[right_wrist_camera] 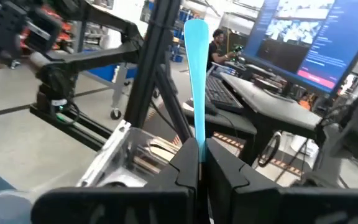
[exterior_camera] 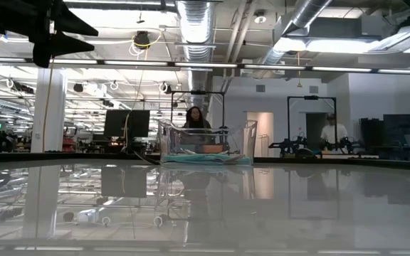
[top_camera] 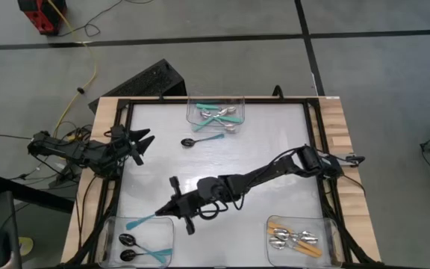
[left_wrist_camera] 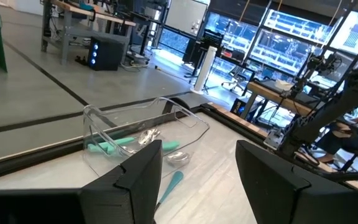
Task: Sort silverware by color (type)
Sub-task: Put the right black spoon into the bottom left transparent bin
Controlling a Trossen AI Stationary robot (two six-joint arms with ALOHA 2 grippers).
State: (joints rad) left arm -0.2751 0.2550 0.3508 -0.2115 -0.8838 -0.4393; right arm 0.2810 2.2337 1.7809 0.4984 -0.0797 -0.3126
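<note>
My right gripper reaches across to the near-left clear bin and is shut on a teal-handled spoon; its bowl is hidden. Two black-bowled teal spoons lie in that bin. One black-bowled teal spoon lies flat on the table near the far bin, which holds silver-bowled teal spoons. Orange-handled spoons lie in the near-right bin. My left gripper waits open at the table's left edge, raised; the far bin shows beyond it. My right gripper pinches the spoon's teal handle between its two shut fingers. The handle runs straight out beyond the fingertips, along the fingers. Its free end points toward the table's near-left corner, lifted over the near-left bin's far rim. The fingers hide the bowl end.
A black frame runs round the white table top. The three bins stand at the far middle, near-left and near-right. Open table surface lies in the middle and the far right. People and desks show in the room beyond.
</note>
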